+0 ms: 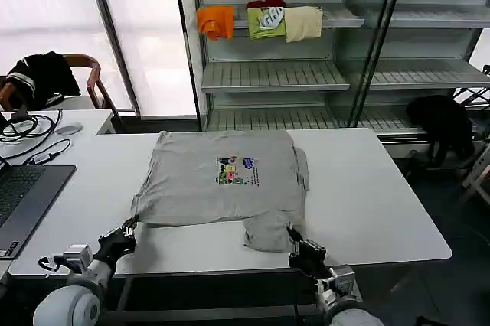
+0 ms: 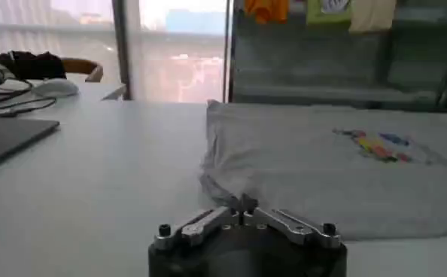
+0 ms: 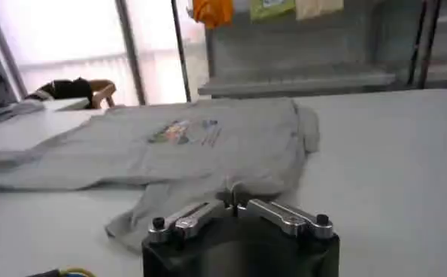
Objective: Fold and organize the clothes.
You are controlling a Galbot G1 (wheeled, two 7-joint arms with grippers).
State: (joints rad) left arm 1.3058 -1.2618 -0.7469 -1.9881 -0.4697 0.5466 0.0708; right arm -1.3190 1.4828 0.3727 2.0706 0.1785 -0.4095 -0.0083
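Observation:
A light grey short-sleeved shirt lies spread on the white table, its multicoloured chest print facing up. One side is folded in along the right, and a flap of fabric juts toward the near edge. My left gripper is at the shirt's near left corner, jaws shut with the cloth's edge at their tips. At the near flap my right gripper sits low over the fabric, its jaws pinched together on it.
A laptop and cables lie on the table's left side. Behind stand shelves holding folded orange, green and cream garments. A chair with black clothing is at far left.

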